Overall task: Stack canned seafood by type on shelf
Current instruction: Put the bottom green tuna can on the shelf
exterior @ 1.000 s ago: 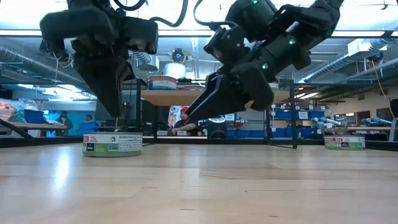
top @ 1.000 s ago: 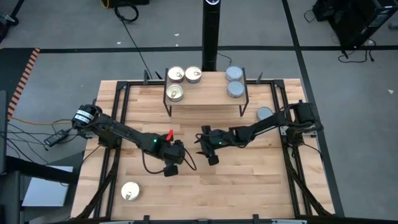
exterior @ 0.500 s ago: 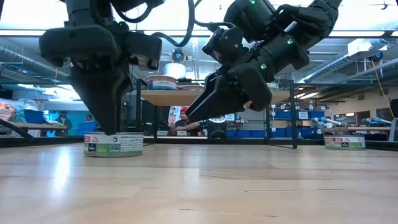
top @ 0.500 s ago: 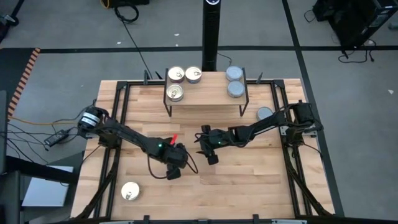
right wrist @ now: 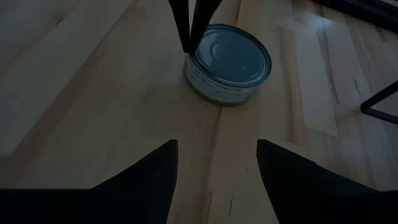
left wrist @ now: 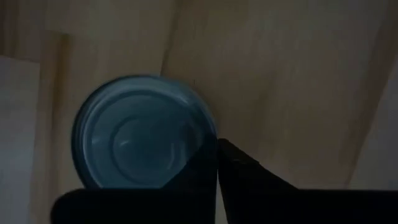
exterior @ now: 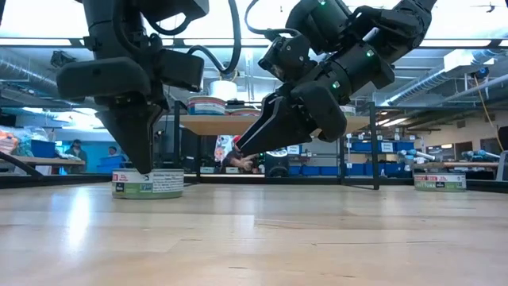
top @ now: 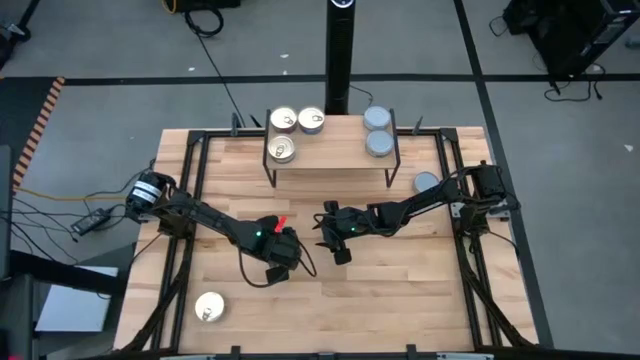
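A: From above, is the blue-grey tin [right wrist: 228,62] visible?
B: No, the left gripper [top: 276,264] covers it. In the left wrist view its dark fingers [left wrist: 205,177] hide the tin's near rim.
A: And the label?
B: Too small to read in the low view.

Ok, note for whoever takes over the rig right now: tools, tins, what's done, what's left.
Left tool: shut, tips down at the rim of a blue-grey tin mid-table, not gripping it.
Right tool: open, empty, hovering nearby.
Done: the shelf has three gold tins on its left side and two blue-grey tins on its right.
To do: the mid-table tin, another blue-grey tin on the table right of the shelf, and a gold tin at the front left.
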Available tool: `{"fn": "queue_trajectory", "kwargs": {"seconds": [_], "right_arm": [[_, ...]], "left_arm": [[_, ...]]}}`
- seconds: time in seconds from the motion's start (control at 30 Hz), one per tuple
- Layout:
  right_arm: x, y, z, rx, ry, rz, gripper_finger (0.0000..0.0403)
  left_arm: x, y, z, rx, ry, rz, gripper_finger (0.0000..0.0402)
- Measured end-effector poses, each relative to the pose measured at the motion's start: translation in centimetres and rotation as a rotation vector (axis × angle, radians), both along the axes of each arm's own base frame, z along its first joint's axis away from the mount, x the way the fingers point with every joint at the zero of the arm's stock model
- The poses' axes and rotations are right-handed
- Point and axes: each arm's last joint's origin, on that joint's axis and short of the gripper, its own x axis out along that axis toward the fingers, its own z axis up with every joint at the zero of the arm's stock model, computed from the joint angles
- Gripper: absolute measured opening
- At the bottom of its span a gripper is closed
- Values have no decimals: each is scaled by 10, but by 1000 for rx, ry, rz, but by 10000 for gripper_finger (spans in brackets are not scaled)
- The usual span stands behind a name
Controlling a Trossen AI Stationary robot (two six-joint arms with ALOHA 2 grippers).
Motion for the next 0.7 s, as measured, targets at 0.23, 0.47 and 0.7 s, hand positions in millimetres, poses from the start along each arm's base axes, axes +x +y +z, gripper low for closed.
{"fn": "queue_trajectory", "kwargs": {"seconds": [0.23, 0.47, 0.7], "right_arm": [[-1, 0, -1, -6, 9, 4, 225], [0, 0, 1, -20, -10, 15, 224], [3, 7, 5, -110, -68, 94, 237]], "left_arm": [[1, -2, 6, 22, -4, -59, 3], [1, -4, 21, 14, -43, -117, 2], [2, -1, 27, 18, -80, -130, 1]]}}
